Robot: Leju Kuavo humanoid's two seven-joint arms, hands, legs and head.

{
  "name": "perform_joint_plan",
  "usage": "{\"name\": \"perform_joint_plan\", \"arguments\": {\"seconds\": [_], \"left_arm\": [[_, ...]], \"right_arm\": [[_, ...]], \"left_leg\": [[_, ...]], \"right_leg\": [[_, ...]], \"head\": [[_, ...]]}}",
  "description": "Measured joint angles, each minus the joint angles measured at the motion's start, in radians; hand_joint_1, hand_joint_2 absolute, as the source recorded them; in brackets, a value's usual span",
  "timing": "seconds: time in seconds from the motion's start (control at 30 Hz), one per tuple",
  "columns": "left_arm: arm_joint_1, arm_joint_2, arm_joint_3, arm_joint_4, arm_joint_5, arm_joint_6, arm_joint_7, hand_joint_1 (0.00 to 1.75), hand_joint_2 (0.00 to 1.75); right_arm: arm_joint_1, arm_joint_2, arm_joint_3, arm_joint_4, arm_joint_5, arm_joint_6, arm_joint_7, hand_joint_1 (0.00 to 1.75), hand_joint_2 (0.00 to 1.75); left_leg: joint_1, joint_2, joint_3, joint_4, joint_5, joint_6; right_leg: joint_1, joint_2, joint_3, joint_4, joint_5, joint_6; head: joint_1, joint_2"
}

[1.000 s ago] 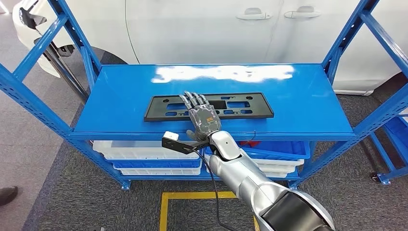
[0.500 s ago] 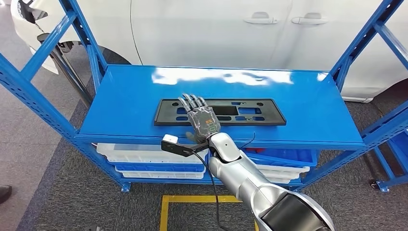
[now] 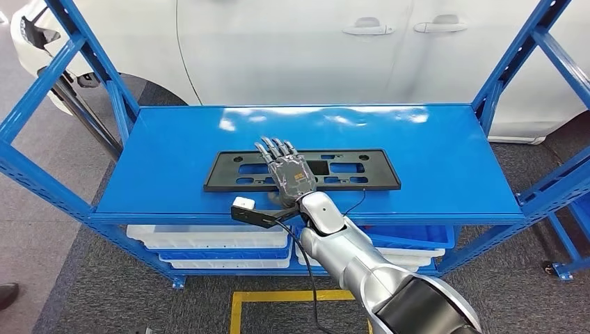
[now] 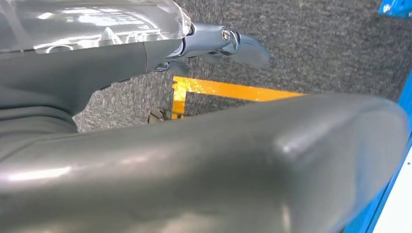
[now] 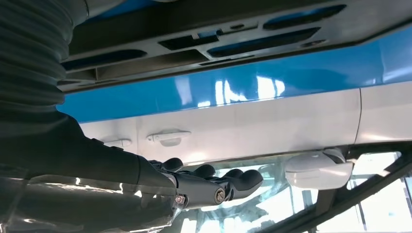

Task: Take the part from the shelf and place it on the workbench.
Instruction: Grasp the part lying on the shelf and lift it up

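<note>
- Nearest us, a yellow floor marking [image 3: 278, 298] on the grey carpet, and the right arm reaching up from it toward the shelf [image 3: 431, 153]
- Under the top deck, stacked white and blue bins [image 3: 216, 240] sit on the lower level; what is in them cannot be told from here
- Right hand [image 3: 291, 172] hovers flat over the near edge of the part [image 3: 362, 169], fingers [image 3: 275, 147] stretched out and slightly spread, holding nothing; whether they touch the plastic cannot be told
- The part, a long black frame with cut-outs, lies flat on the blue top deck, roughly central, its long side running left to right
- Step in hand, by my reading: the reach and set-up for the grasp, with lifting and the carry to the desk all yet to do
- Next move calls for the fingers to get over a rail of that thin frame and the thumb under its near edge; a flat part on a slick deck may slide away
- Left hand [image 4: 214, 160] hangs low by the floor, its fingers' state unclear
- Beyond, a white car [image 3: 313, 49] closes the scene
</note>
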Motion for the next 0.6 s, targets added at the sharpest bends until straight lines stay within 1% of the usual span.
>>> {"name": "perform_joint_plan", "arguments": {"seconds": [0.03, 0.07, 0.1, 0.13, 0.17, 0.23, 0.3, 0.33, 0.37, 0.4, 0.43, 0.47, 0.5, 0.53, 0.57, 0.6], "left_arm": [[0.0, 0.0, 0.0, 0.0, 0.0, 0.0, 0.0, 0.0, 0.0], [0.0, 0.001, -0.001, 0.0, 0.0, 0.0, 0.0, 0.0, 0.0], [0.0, 0.002, -0.001, 0.0, 0.0, 0.0, 0.0, 0.0, 0.0], [-0.002, 0.002, -0.002, 0.0, -0.001, 0.0, 0.0, 0.0, 0.0], [-0.004, 0.002, -0.003, 0.0, -0.001, 0.0, 0.0, 0.0, 0.0], [-0.007, 0.003, -0.004, 0.0, -0.002, -0.001, 0.002, 0.0, 0.0], [-0.008, 0.002, -0.005, 0.0, -0.001, -0.001, 0.005, 0.0, 0.0], [-0.009, 0.002, -0.005, 0.0, 0.0, -0.001, 0.007, 0.0, 0.0], [-0.011, 0.002, -0.005, 0.0, 0.0, -0.001, 0.008, 0.0, 0.0], [-0.013, 0.002, -0.005, 0.0, 0.001, -0.001, 0.009, 0.0, 0.0], [-0.013, 0.003, -0.005, 0.0, 0.002, -0.001, 0.009, 0.0, 0.0], [-0.014, 0.003, -0.005, 0.0, 0.003, -0.001, 0.01, 0.0, 0.0], [-0.013, 0.003, -0.005, 0.0, 0.004, -0.001, 0.01, 0.0, 0.0], [-0.011, 0.003, -0.005, 0.0, 0.005, -0.001, 0.01, 0.0, 0.0], [-0.011, 0.002, -0.005, 0.0, 0.006, -0.001, 0.01, 0.0, 0.0], [-0.011, 0.002, -0.006, 0.0, 0.006, -0.001, 0.009, 0.0, 0.0]], "right_arm": [[0.001, 0.0, 0.001, 0.002, 0.006, 0.002, 0.0, 0.0, 1.75], [0.001, 0.0, 0.002, 0.003, 0.014, 0.006, 0.002, 0.0, 1.75], [0.001, 0.0, 0.004, 0.005, 0.024, 0.012, 0.005, 0.0, 1.75], [-0.001, 0.0, 0.008, 0.006, 0.038, 0.019, 0.011, 0.0, 1.75], [-0.002, 0.0, 0.013, 0.008, 0.054, 0.028, 0.019, 0.0, 1.75], [-0.002, -0.001, 0.024, 0.011, 0.081, 0.038, 0.034, 0.0, 1.75], [-0.003, -0.002, 0.033, 0.012, 0.104, 0.043, 0.051, 0.0, 1.75], [-0.004, -0.004, 0.037, 0.013, 0.117, 0.047, 0.062, 0.0, 1.75], [-0.004, -0.007, 0.043, 0.014, 0.13, 0.052, 0.076, 0.03, 1.75], [-0.003, -0.012, 0.048, 0.017, 0.142, 0.058, 0.091, 0.4, 1.75], [0.0, -0.018, 0.054, 0.02, 0.153, 0.065, 0.108, 0.82, 1.75], [0.004, -0.026, 0.059, 0.023, 0.163, 0.071, 0.126, 1.23, 1.75], [0.006, -0.034, 0.063, 0.027, 0.17, 0.075, 0.143, 1.62, 1.75], [0.008, -0.041, 0.066, 0.03, 0.176, 0.078, 0.161, 1.66, 1.75], [0.007, -0.047, 0.068, 0.033, 0.181, 0.083, 0.18, 1.66, 1.75], [0.007, -0.054, 0.069, 0.035, 0.186, 0.087, 0.199, 1.66, 1.75]], "left_leg": [[0.0, 0.0, 0.007, -0.037, 0.039, 0.001], [0.0, 0.0, 0.031, -0.108, 0.09, 0.004], [-0.001, 0.001, 0.058, -0.175, 0.127, 0.008], [-0.004, 0.001, 0.082, -0.231, 0.149, 0.014], [-0.006, 0.001, 0.096, -0.264, 0.157, 0.019], [-0.009, 0.0, 0.101, -0.276, 0.148, 0.031], [-0.004, 0.0, 0.106, -0.28, 0.147, 0.04], [-0.001, 0.001, 0.109, -0.283, 0.146, 0.045], [0.001, 0.002, 0.111, -0.285, 0.145, 0.048], [0.0, 0.002, 0.112, -0.285, 0.143, 0.051], [0.0, 0.002, 0.112, -0.285, 0.141, 0.053], [0.0, 0.001, 0.113, -0.284, 0.139, 0.054], [0.0, 0.0, 0.115, -0.283, 0.136, 0.054], [0.0, 0.0, 0.119, -0.282, 0.132, 0.053], [0.0, -0.001, 0.124, -0.281, 0.128, 0.05], [0.0, -0.001, 0.129, -0.279, 0.123, 0.047]], "right_leg": [[0.0, 0.001, 0.009, 0.001, -0.007, 0.001], [0.001, 0.002, 0.019, 0.002, -0.014, 0.003], [0.002, 0.002, 0.027, 0.002, -0.021, 0.006], [0.004, 0.003, 0.032, 0.004, -0.027, 0.01], [0.005, 0.004, 0.034, 0.005, -0.031, 0.015], [0.006, 0.004, 0.032, 0.004, -0.035, 0.024], [0.006, 0.003, 0.029, 0.016, -0.048, 0.035], [0.005, 0.003, 0.017, 0.044, -0.065, 0.04], [0.003, 0.002, -0.009, 0.096, -0.09, 0.045], [0.0, 0.001, -0.048, 0.166, -0.118, 0.049], [-0.003, 0.0, -0.09, 0.237, -0.141, 0.052], [-0.006, 0.0, -0.124, 0.289, -0.151, 0.055], [-0.008, 0.0, -0.141, 0.304, -0.14, 0.056], [-0.01, -0.001, -0.136, 0.275, -0.108, 0.056], [-0.011, -0.001, -0.113, 0.214, -0.065, 0.054], [-0.011, -0.002, -0.082, 0.14, -0.027, 0.052]], "head": [[0.0, 0.0], [0.0, 0.0], [0.0, 0.0], [0.0, 0.0], [0.001, 0.0], [0.001, 0.0], [0.002, 0.0], [0.004, 0.0], [0.005, 0.0], [0.007, 0.0], [0.008, 0.0], [0.008, 0.0], [0.008, 0.0], [0.008, 0.0], [0.008, 0.0], [0.008, 0.0]]}}
